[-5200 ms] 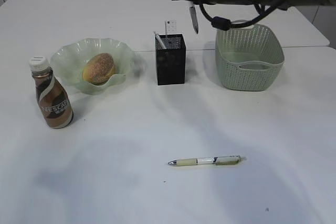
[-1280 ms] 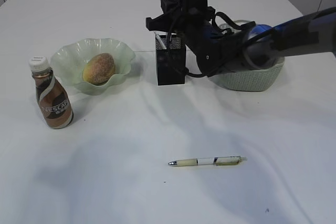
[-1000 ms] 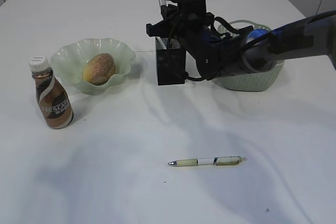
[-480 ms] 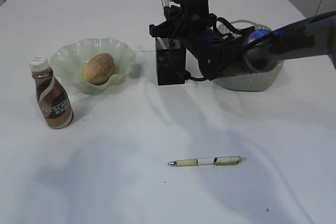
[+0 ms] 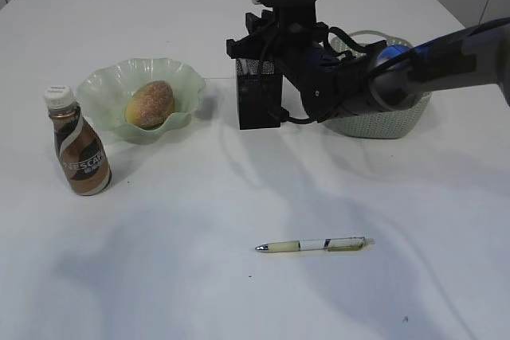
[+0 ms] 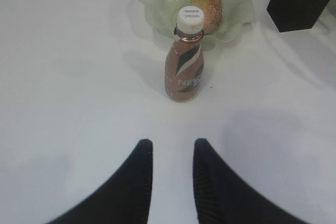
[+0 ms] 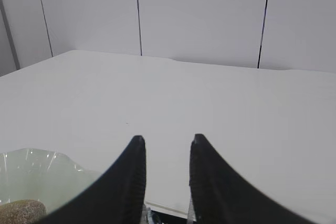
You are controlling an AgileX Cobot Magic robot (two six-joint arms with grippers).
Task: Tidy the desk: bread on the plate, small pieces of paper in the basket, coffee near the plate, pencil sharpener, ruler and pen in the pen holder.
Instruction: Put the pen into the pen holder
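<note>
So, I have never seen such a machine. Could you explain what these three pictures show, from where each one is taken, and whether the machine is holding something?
It is a robot with two arms, each ending in a two-finger gripper. The wide picture is from a camera in front of the white desk. The other two come from cameras on the wrists, so the dark prongs at the bottom are the fingers.

On the desk: a brown coffee bottle, a green wavy plate with a bread bun in it, a black mesh pen holder, a green woven basket, and a pen lying in front.

The right gripper hangs above the pen holder, fingers apart, nothing between them. The left gripper points at the bottle from a distance, open and empty.
</note>
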